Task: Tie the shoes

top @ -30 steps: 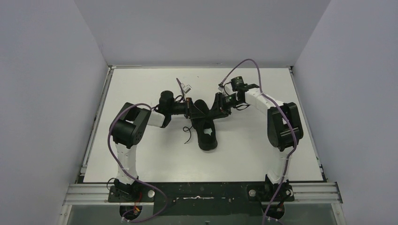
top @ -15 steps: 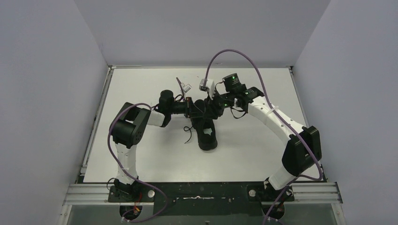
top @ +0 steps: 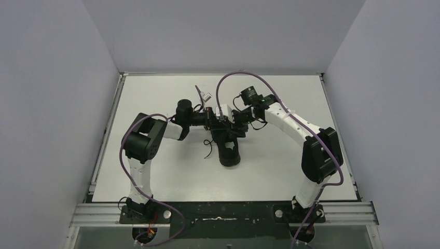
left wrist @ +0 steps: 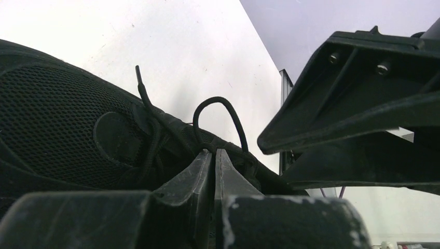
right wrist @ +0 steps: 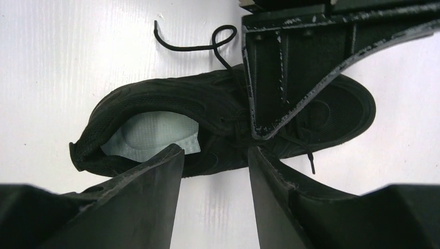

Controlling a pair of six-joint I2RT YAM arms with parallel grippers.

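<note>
Sneaker point(top: 229, 150) lies mid-table, heel near, between both arms. Your left gripper point(left wrist: 214, 155), jaws pressed together, sits at the lace loop point(left wrist: 218, 106), probably to anchor it. Your right gripper point(right wrist: 215, 153) hovers above the shoe, jaws spread to take a lace.

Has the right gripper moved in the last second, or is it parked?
Yes. In the top view the right gripper has turned, but stayed above the shoe, close to the left gripper. The shoe has not shifted.
</note>
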